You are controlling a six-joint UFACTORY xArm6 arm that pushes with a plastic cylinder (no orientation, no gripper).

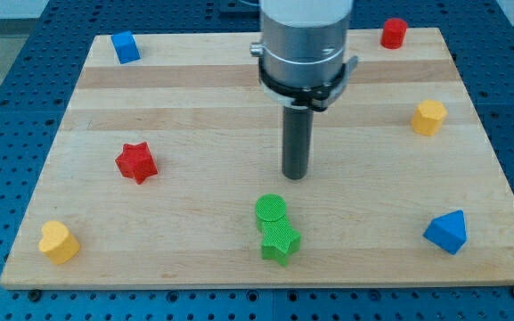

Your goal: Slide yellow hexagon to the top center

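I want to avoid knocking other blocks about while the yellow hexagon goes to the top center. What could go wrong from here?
1. My tip stands mid-board, well to the view's left of the yellow hexagon; it must get round to the hexagon's right side, near the board's right edge, so a clumsy push might send it off.
2. The red cylinder sits at the top right; a push angled too steeply upward could hit it.

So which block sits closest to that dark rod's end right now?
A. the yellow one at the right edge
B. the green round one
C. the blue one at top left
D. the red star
B: my tip hangs just behind the green round block; the other blocks lie farther off.
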